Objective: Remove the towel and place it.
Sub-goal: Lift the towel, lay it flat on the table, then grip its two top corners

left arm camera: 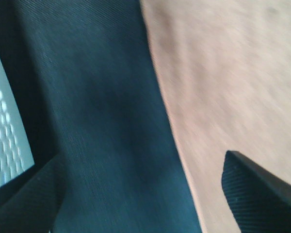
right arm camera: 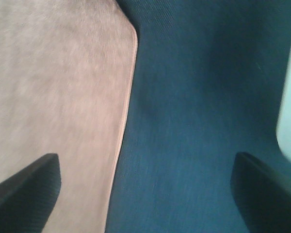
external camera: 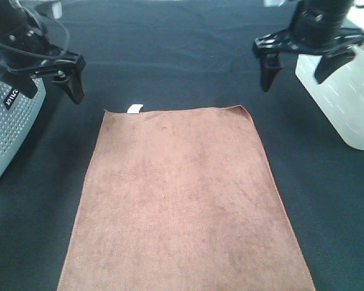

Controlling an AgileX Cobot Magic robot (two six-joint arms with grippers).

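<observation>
The reddish-brown towel [external camera: 182, 200] lies flat on the black table covering, its white tag [external camera: 134, 108] at the far left corner. My left gripper [external camera: 51, 85] hovers open above the cloth-covered table, left of the towel's far left corner, with nothing between its fingers. My right gripper [external camera: 298, 70] hangs open to the right of the towel's far right corner, also holding nothing. In the left wrist view the towel [left arm camera: 233, 82] edge runs between the fingers [left arm camera: 254, 194]. In the right wrist view the towel [right arm camera: 53, 97] corner lies at the top, away from both fingers.
A grey perforated basket [external camera: 9, 121] stands at the left edge. A white bin [external camera: 343, 91] stands at the right edge, beside the right gripper. Black covering [external camera: 170, 48] spreads behind the towel.
</observation>
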